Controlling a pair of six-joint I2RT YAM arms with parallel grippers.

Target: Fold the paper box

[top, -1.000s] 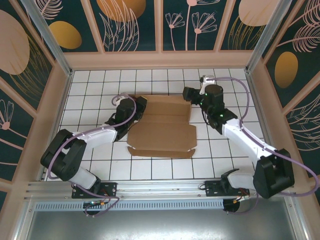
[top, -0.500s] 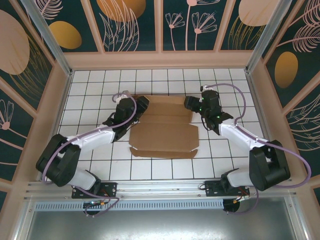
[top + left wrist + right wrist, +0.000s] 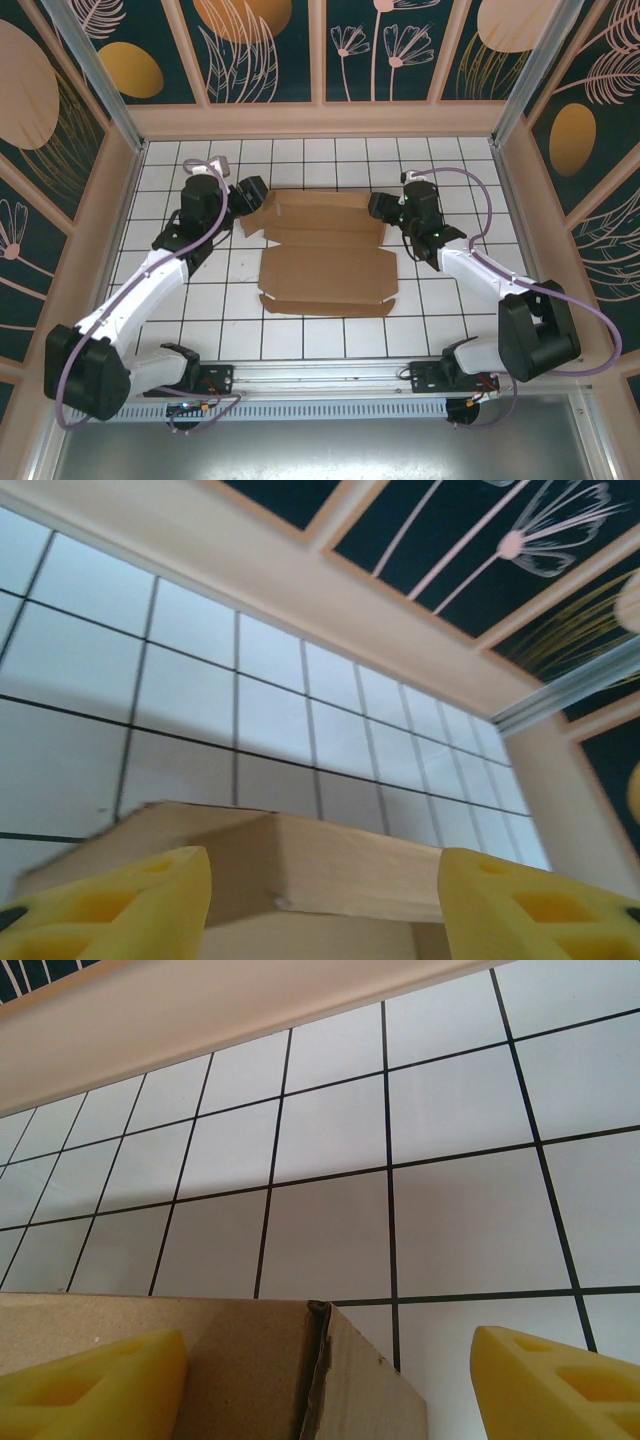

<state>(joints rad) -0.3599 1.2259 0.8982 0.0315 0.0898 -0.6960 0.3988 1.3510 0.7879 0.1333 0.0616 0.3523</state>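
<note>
Your left gripper (image 3: 252, 193) sits at the far left corner of the paper box (image 3: 325, 262) with its jaws apart. In the left wrist view its two yellow fingertips (image 3: 115, 900), blocky mouldings with hollow pockets, stand wide at either side. A raised cardboard flap crosses the gap just ahead of them. You cannot tell whether either pad touches it. The flap has a straight folded edge and a matt, pale-brown face, slightly blurred.

Your right gripper (image 3: 382, 208) is at the opposite far corner, and its jaws are also spread. In the right wrist view a corner of the sheet lies below and between its yellow fingers (image 3: 560, 1385). The cardboard runs under one finger and stops short of the other. A rough-edged slit shows where two panels meet.

The box lies flat between the two grippers and stretches from them back toward the arm bases. It is a plain brown die-cut sheet, creased across its width into long panels, with small tabs at the near corners and short flaps at the sides nearest each gripper.

Under it, the table (image 3: 450, 320) is glossy white square tiles divided by thin black lines. Beyond both grippers, a smooth beige rim (image 3: 200, 1020) borders the tiles.
</note>
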